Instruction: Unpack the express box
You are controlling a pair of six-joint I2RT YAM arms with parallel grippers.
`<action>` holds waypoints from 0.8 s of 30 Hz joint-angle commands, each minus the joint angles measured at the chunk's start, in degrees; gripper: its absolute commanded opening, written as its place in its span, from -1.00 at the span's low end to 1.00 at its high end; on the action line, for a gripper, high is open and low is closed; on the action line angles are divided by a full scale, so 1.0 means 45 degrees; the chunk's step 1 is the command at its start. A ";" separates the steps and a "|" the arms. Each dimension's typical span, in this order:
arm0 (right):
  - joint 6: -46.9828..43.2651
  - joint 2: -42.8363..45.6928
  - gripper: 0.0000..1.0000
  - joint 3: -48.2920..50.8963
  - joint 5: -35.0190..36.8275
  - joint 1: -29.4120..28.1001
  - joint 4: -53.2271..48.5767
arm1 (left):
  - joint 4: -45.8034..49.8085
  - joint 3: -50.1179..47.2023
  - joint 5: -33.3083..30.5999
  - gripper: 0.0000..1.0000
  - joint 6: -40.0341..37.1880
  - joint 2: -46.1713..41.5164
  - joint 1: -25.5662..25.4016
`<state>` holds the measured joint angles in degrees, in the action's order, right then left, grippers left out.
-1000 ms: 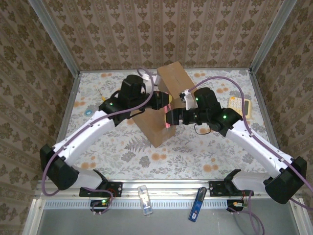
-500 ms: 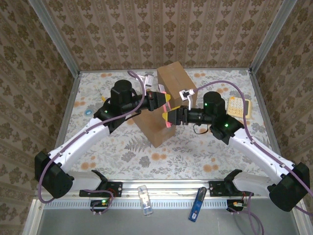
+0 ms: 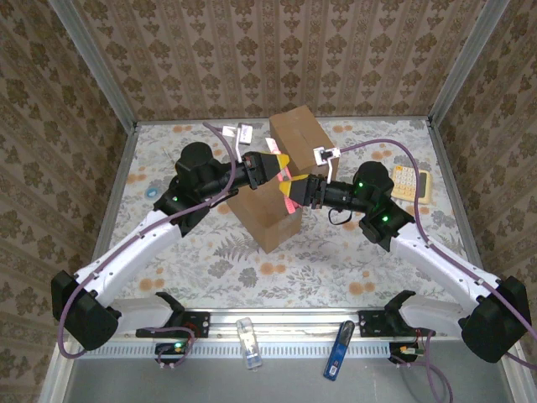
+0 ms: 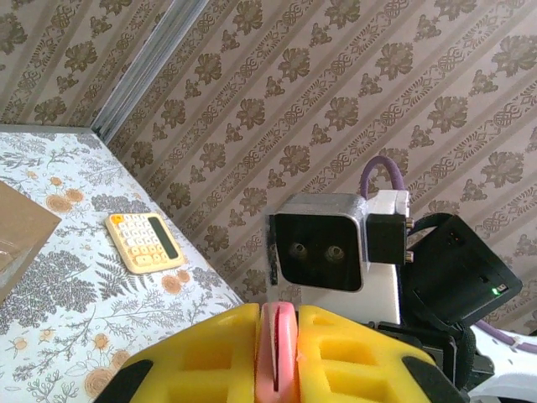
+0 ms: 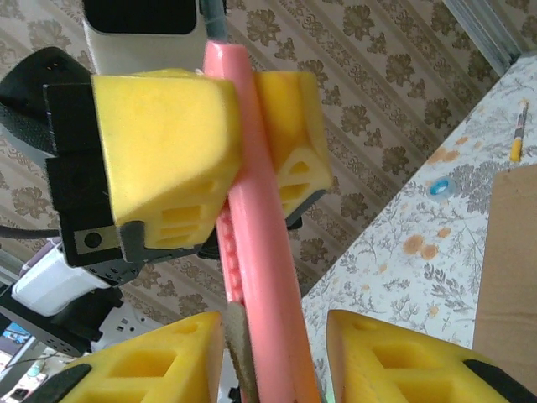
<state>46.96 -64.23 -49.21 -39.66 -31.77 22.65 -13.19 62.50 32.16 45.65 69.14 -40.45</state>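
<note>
My left pincer (image 3: 279, 168) is clamped on a pink cutter (image 5: 256, 193), right pincer (image 3: 295, 193) apart around it, over the plain brown cardboard box (image 3: 298, 134); calculator (image 3: 411, 180) mid-right.

Left claw (image 4: 277, 317) pinches a pink tool (image 4: 276, 357); calculator (image 4: 144, 243) lies beyond.
</note>
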 commanded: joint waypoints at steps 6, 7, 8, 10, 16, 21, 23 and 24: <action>0.0721 -0.0105 -0.26 0.0057 -0.0021 -0.0113 0.1557 | -0.1138 -0.0159 -0.0170 -1.00 0.0554 -0.0161 0.0025; 0.0760 -0.0174 -0.27 0.0040 -0.0025 -0.0127 0.1648 | -0.1197 -0.0163 -0.0174 -1.00 0.0600 -0.0136 0.0030; 0.0817 -0.0253 -0.29 0.0044 -0.0051 -0.0147 0.1755 | -0.1226 -0.0162 -0.0179 -1.00 0.0627 -0.0112 0.0033; 0.0955 -0.0389 -0.35 0.0038 -0.0029 -0.0186 0.1980 | -0.1279 -0.0147 -0.0175 -1.00 0.0674 -0.0063 0.0024; 0.1277 -0.0416 -0.51 0.0148 0.0292 -0.0218 0.2555 | -0.1407 -0.0268 -0.0228 -1.00 0.0768 -0.0034 0.0024; 0.1504 -0.0300 -0.67 0.0242 0.0675 -0.0216 0.2840 | -0.1504 -0.0363 -0.0321 -1.00 0.0793 -0.0033 0.0034; 0.1660 -0.0298 -0.73 0.0329 0.0821 -0.0225 0.3014 | -0.1522 -0.0402 -0.0352 -1.00 0.0783 -0.0033 0.0031; 0.1742 -0.0298 -0.78 0.0402 0.0932 -0.0239 0.3107 | -0.1546 -0.0412 -0.0369 -1.00 0.0774 -0.0029 0.0036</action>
<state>51.90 -66.11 -47.92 -39.29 -32.32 32.53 -17.78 61.56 31.73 50.59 69.14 -40.36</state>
